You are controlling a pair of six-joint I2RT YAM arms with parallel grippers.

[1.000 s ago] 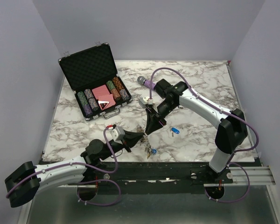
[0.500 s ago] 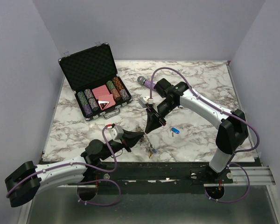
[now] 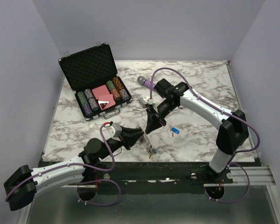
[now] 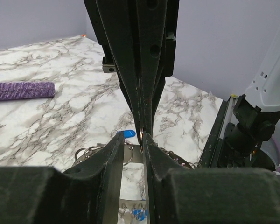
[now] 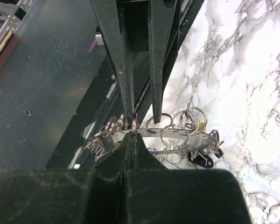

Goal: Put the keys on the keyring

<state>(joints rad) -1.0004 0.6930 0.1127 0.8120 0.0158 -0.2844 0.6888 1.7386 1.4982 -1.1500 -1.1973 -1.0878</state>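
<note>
**Keyring lot, near table edge**

One large thin silvery-grey metal keyring (image 5: 172,134), hung with small split rings, sits by the marble table's (image 3: 200,79) near edge. The clenched right gripper (image 5: 130,136) pinches it. The left gripper (image 4: 141,140) sits alongside, jaws slightly parted. One loose blue-capped key (image 3: 174,131) lies rightward. One purple microphone (image 3: 146,82).

No legible text, label, brand, number or sign on anything in any view.

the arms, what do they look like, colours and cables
The left arm and right arm have white links, black joints and looping purple cables. The left gripper and right gripper are black, tapering wedges.
</note>
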